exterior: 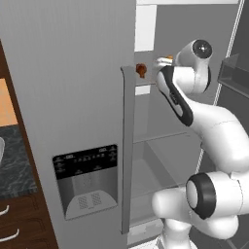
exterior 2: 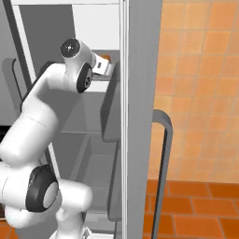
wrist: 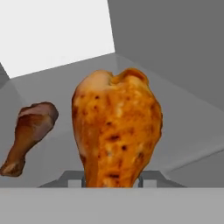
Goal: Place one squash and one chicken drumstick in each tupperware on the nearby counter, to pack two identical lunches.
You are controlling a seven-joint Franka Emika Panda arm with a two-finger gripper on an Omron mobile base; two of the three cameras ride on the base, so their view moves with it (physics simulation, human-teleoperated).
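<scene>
Our gripper (wrist: 111, 181) is pinching a chicken drumstick (wrist: 116, 127), which stands upright between the fingers. A second drumstick (wrist: 29, 135) lies beside it on the grey fridge shelf (wrist: 183, 127), apart from the hand, at its left.

Held drumstick (wrist: 116, 131): large in the middle of the view, glossy orange-brown with darker charred flecks, bulbous end up, narrow end down between the finger tips.
Gripper (wrist: 111, 180): closed on the narrow lower end of the held drumstick; finger tips (wrist: 74, 179) mostly hidden behind the meat, grey edges visible on either side.
Second drumstick (wrist: 28, 135): darker brown, to the left of the held one and apart from it, lying tilted on the grey shelf, bulbous end upper right, narrow end lower left.
Shelf (wrist: 183, 127): flat grey surface beneath both drumsticks.
Background: grey walls, bright white panel (wrist: 52, 30) at upper left.
</scene>
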